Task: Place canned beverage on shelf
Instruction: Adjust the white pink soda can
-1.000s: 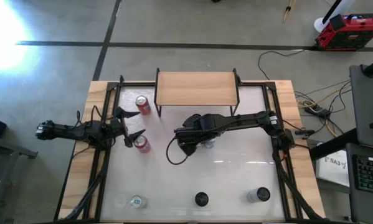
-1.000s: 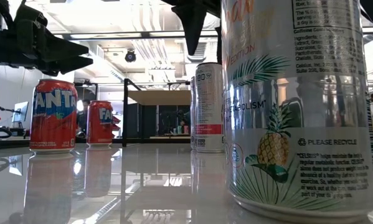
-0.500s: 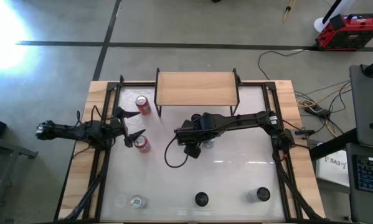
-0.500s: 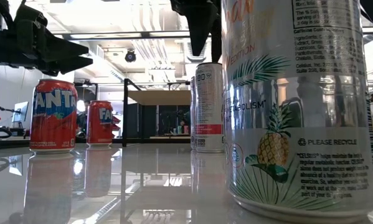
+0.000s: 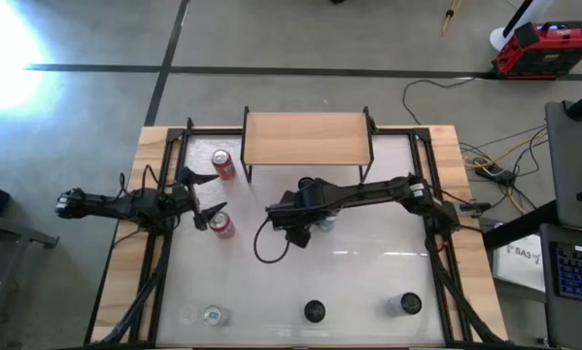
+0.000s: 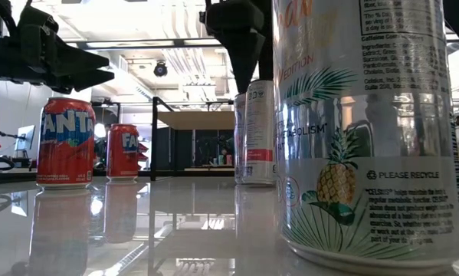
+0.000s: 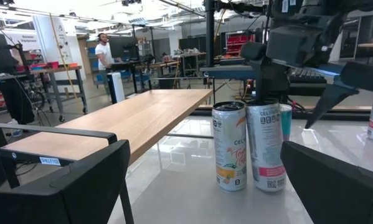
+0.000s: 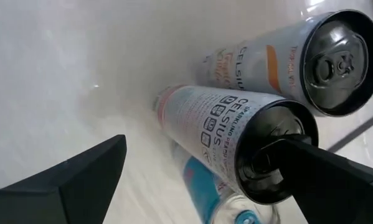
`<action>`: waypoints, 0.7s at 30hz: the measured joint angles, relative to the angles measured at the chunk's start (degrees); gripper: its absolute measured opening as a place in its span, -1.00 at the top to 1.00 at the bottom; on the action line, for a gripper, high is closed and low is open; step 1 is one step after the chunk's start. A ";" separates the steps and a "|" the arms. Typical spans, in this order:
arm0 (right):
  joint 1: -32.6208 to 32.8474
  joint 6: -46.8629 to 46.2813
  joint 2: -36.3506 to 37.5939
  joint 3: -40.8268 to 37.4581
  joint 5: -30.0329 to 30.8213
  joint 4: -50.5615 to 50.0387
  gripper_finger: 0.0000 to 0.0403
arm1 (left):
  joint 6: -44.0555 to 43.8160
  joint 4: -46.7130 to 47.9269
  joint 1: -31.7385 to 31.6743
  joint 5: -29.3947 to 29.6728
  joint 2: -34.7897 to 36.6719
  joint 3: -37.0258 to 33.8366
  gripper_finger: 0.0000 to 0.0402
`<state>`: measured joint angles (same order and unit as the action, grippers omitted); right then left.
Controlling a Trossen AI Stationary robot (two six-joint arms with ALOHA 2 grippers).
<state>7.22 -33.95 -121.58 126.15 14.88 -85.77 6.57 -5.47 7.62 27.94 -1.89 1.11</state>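
A white canned beverage [image 8: 226,127] stands upright on the bench [image 5: 368,258], in front of the shelf [image 5: 308,138]. The right gripper [image 8: 192,171] hangs above it, released, one finger over its rim. Neighbouring cans [image 7: 230,144] crowd it; from overhead the arm hides it.

The shelf [image 5: 308,138] stands at the surface's [image 5: 368,262] far edge. Two cans [image 5: 222,163] stand to its left, near the left pincer [image 5: 205,197]. The right pincer [image 5: 300,226] hangs over clustered cans [image 7: 266,146] mid-surface. Three more cans [image 5: 314,311] line the near edge.
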 joint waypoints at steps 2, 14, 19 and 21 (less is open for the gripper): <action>0.02 -0.55 0.15 0.00 -0.33 0.36 -0.95 | 0.00 0.01 0.00 0.00 0.00 0.02 -0.99; 0.88 -2.04 0.41 3.93 -1.59 0.43 -0.95 | 0.00 -0.01 0.00 -0.01 0.00 0.01 -0.99; 1.68 -2.06 0.41 6.19 1.93 -2.57 -0.95 | 0.00 -0.02 0.01 -0.01 0.00 0.02 -0.99; 1.71 -2.32 0.43 6.45 2.87 -4.07 -0.95 | 0.00 -0.01 0.00 0.00 0.00 0.00 -0.99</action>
<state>8.94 -36.27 -121.14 132.60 17.75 -89.84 6.57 -5.48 7.62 27.94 -1.89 1.11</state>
